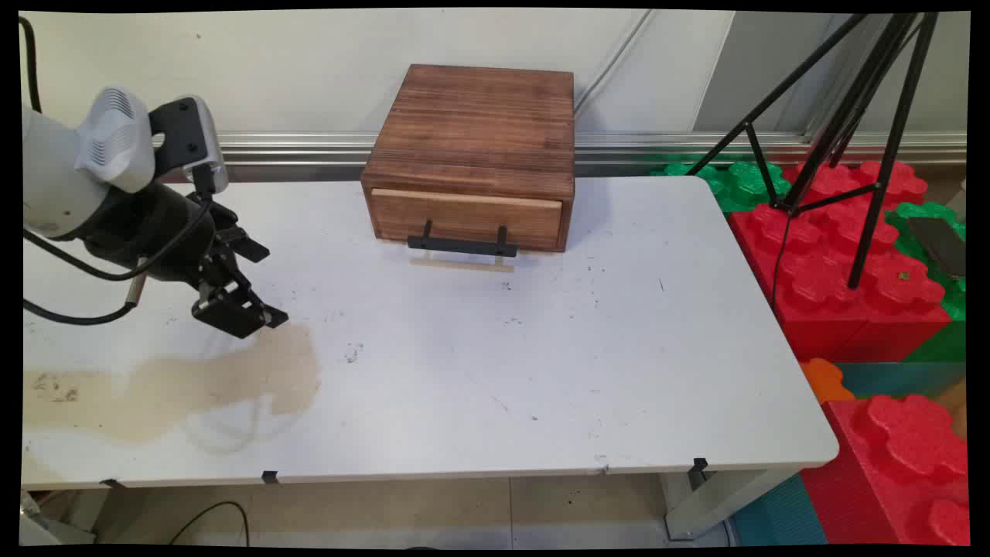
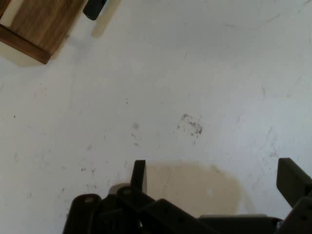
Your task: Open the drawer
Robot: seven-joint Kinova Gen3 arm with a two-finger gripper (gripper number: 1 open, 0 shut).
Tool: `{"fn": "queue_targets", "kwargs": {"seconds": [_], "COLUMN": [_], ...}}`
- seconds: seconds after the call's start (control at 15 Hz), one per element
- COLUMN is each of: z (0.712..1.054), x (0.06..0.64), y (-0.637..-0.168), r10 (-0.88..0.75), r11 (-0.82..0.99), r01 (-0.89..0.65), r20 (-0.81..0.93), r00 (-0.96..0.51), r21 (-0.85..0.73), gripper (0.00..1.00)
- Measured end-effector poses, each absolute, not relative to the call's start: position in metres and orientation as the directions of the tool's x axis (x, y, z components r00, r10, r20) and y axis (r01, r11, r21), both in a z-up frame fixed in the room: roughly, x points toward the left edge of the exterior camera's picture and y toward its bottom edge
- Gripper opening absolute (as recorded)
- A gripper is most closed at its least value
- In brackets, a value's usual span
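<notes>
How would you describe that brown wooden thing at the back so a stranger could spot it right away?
Start at the white table and look to its far edge by the wall. There sits a wooden box with a closed drawer in front. Its black bar handle sets it apart; nothing else stands on the table, and the end effector hangs far left.

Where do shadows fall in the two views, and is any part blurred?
Main view: the wooden drawer box casts a soft shadow rightward on the table; the frame edges curve. Hand view: a faint shadow lies beside the box corner; the open gripper looks soft at the bottom edge.
</notes>
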State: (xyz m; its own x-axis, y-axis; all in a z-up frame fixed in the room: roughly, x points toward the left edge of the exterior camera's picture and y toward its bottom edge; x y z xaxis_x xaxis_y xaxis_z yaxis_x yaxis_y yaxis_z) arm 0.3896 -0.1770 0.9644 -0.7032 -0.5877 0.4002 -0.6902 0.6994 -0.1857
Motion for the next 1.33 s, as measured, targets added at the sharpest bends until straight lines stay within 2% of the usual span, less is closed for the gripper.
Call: {"fn": "queue_targets", "kwargs": {"seconds": [0.27,0.8,1.33], "z": [0.969,0.973,0.946], "x": [0.381,0.351,0.316], "y": [-0.189,-0.247,-0.31], "r10": [-0.584,-0.57,-0.54], "r11": [0.686,0.661,0.677], "r01": [-0.7,-0.707,-0.676], "r20": [0.422,0.445,0.428], "r00": [-0.694,-0.691,-0.725], "r21": [-0.201,-0.251,-0.291], "gripper": [1.0,1.0,1.0]}}
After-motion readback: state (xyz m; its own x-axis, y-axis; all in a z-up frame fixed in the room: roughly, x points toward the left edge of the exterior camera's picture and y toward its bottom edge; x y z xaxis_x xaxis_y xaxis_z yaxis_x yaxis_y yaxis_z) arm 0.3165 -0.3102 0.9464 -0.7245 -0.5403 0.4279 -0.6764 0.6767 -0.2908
